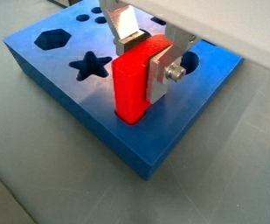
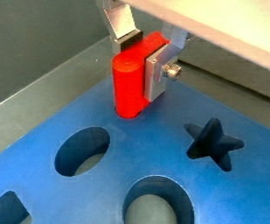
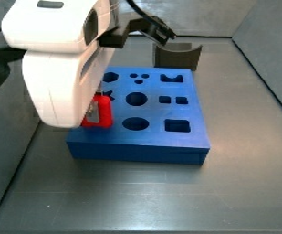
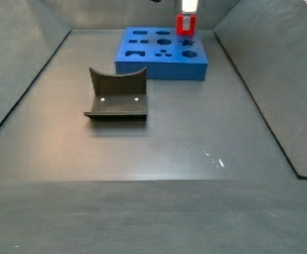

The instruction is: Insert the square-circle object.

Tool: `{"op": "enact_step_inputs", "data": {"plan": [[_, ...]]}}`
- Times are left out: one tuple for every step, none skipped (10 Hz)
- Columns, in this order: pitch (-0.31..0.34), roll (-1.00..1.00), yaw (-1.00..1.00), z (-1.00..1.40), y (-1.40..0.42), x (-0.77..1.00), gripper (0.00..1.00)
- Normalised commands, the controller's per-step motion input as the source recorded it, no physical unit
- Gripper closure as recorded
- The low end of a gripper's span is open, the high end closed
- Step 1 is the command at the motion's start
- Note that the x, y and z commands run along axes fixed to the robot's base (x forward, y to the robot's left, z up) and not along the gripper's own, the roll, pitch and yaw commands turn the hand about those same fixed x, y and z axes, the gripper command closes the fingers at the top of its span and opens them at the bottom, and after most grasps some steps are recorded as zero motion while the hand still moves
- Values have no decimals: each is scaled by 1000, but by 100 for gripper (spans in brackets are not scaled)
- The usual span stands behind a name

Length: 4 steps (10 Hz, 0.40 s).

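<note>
The red square-circle piece (image 1: pixel 132 83) stands upright with its lower end in a hole near a corner of the blue block (image 1: pixel 161 131). My gripper (image 1: pixel 143 54) is shut on its upper part, silver fingers (image 1: pixel 169 68) on both flat sides. In a wrist view the piece (image 2: pixel 128 83) shows a rounded edge and enters the block (image 2: pixel 55 122) near its edge. In a side view the piece (image 3: pixel 101 110) sits at the block's near-left corner (image 3: pixel 137 142), partly hidden by the arm. In a side view it (image 4: pixel 187 24) stands at the block's far-right corner (image 4: pixel 163 62).
The block has other cut-outs: a star (image 1: pixel 90 66), a hexagon (image 1: pixel 53 38), round holes (image 2: pixel 82 149). The dark fixture (image 4: pixel 116 96) stands on the grey floor in front of the block, also seen behind it (image 3: pixel 175 55). Grey walls surround the floor.
</note>
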Motion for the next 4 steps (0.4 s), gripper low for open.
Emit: {"op": "enact_step_inputs", "data": {"plan": [[-57, 171, 20, -1000, -257, -40, 100], [-99, 151, 26, -977, -254, 0, 100], [-153, -20, 0, -174, 0, -83, 100], [-76, 96, 54, 0, -137, -49, 100]]}}
